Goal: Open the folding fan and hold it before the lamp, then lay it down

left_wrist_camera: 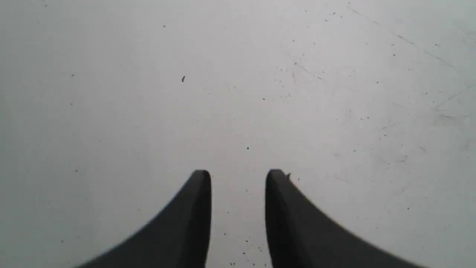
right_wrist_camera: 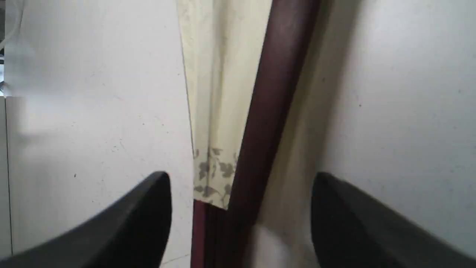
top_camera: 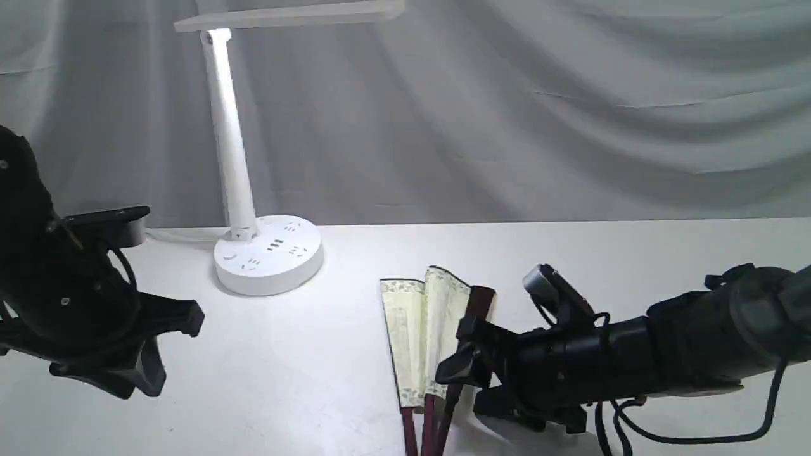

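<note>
The folding fan (top_camera: 421, 329) lies on the white table (top_camera: 633, 266), mostly closed, with a few cream pleats spread and its dark maroon ribs toward the front edge. My right gripper (top_camera: 462, 351) hovers low over its right side. In the right wrist view the right gripper (right_wrist_camera: 241, 176) is open, its fingers (right_wrist_camera: 148, 208) standing either side of the fan (right_wrist_camera: 223, 74) and its maroon outer rib without touching them. The lamp (top_camera: 231, 158) stands at the back left, lit. My left gripper (top_camera: 168, 345) hangs at the far left, mostly closed and holding nothing (left_wrist_camera: 238, 175).
The lamp's round base (top_camera: 269, 253) with sockets sits on the table behind and left of the fan, its cord (top_camera: 177, 235) trailing left. A grey cloth backdrop (top_camera: 538, 107) closes off the rear. Bare tabletop (left_wrist_camera: 238, 93) lies under the left gripper.
</note>
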